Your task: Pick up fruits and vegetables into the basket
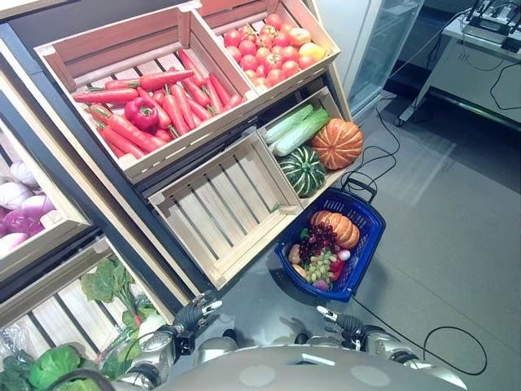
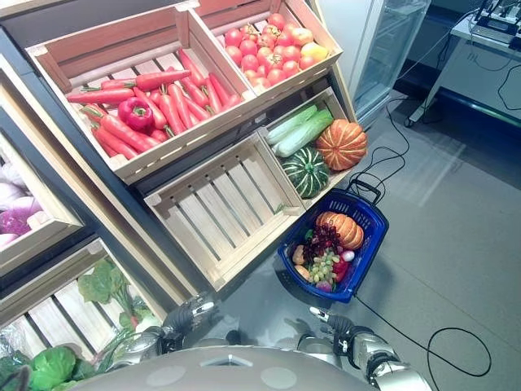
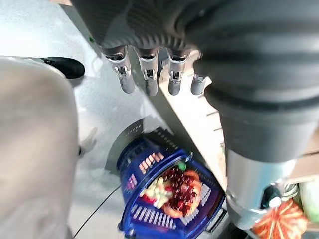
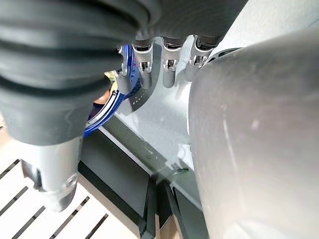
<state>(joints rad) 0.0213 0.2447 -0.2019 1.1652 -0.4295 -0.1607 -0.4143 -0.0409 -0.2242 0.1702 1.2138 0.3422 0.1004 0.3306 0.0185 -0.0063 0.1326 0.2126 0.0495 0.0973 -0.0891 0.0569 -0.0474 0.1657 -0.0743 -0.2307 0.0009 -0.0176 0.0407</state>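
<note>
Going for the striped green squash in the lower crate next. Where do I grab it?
Judging by its pose, take the striped green squash from above, fingers spread over its round ribbed sides. It lies at the crate's front end; an orange pumpkin and pale green vegetables sit behind it.

A glass-fronted cabinet (image 1: 383,45) is standing just beyond the wooden display rack (image 1: 122,236), and a white wheeled cart (image 1: 476,65) is sitting well apart from that rack on the grey floor (image 1: 456,236).

text: none legible | labels: none | signs: none | numbers: none
</note>
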